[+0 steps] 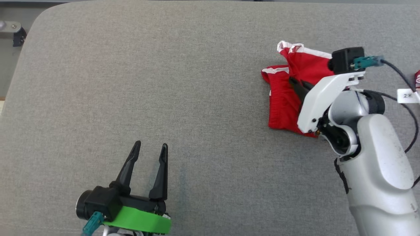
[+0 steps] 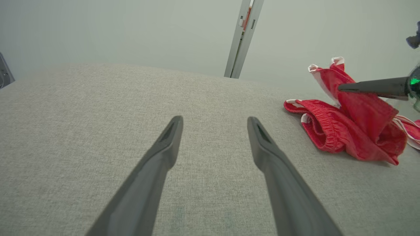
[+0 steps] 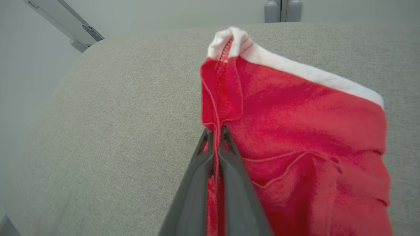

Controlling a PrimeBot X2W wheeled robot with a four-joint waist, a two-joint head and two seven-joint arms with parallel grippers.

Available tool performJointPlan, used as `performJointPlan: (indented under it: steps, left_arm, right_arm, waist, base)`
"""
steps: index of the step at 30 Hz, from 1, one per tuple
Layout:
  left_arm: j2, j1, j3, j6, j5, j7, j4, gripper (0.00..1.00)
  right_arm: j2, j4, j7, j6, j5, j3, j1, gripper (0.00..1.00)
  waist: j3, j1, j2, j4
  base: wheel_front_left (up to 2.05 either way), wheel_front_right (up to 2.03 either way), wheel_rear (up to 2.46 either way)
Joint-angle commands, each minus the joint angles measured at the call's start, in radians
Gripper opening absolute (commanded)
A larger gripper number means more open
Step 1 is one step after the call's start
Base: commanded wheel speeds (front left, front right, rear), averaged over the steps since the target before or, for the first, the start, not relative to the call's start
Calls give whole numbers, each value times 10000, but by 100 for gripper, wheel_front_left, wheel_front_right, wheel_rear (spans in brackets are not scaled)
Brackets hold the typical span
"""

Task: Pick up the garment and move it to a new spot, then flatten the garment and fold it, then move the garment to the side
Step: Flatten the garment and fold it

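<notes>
The garment (image 1: 288, 98) is a pair of red shorts with white trim, crumpled at the right of the grey table. My right gripper (image 1: 294, 82) is shut on a fold of it; in the right wrist view the two fingers pinch a red seam (image 3: 216, 131), and a white-edged corner (image 3: 231, 41) stands up beyond them. The left wrist view shows the garment (image 2: 344, 131) partly lifted by the right gripper's fingers (image 2: 367, 87). My left gripper (image 1: 150, 149) hovers open over bare cloth at the lower left, nothing between its fingers, as the left wrist view (image 2: 213, 127) confirms.
The grey fabric table (image 1: 164, 82) has a rounded far-left corner. A cable with a white tag (image 1: 408, 95) runs from the right wrist near the right edge. A metal post (image 2: 241, 39) stands behind the table.
</notes>
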Motion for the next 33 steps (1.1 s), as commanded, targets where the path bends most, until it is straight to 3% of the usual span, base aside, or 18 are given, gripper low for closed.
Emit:
performJointPlan:
  steps: [1,11,12,14,19,24,33]
  left_arm:
    - [-15,-243,-118,-29,-16,-31,75,100]
    - [-13,-318,-455,99,-369,-31,415,100]
    - [-13,-304,-477,99,-334,-33,441,100]
    - [-12,-227,-465,124,-307,-31,482,100]
    - [-13,36,-315,166,-204,-31,588,100]
    - [-13,486,-78,275,-102,-33,590,100]
    - [-12,1239,306,384,303,-33,371,100]
  right_arm:
    - [21,283,-257,-2,-173,169,-78,0]
    - [250,2289,-1609,-2,-95,644,-343,0]
    - [253,2376,-1731,-2,44,722,-362,18]
    - [263,2502,-1984,-2,311,892,-326,100]
    - [255,1990,-2782,-2,1230,1225,131,100]
    - [181,704,-3262,-2,1455,1235,1132,100]
    - [-646,-867,-4762,-2,575,-345,3073,100]
  waist:
    - [35,0,0,180]
    - [-109,0,0,550]
    - [-145,0,0,555]
    - [-250,0,0,532]
    - [-711,0,0,358]
    - [-1355,0,0,8]
    - [-2081,0,0,-358]
  base:
    - [0,0,0]
    - [0,0,0]
    - [0,0,0]
    - [0,0,0]
    - [0,0,0]
    - [0,0,0]
    - [0,0,0]
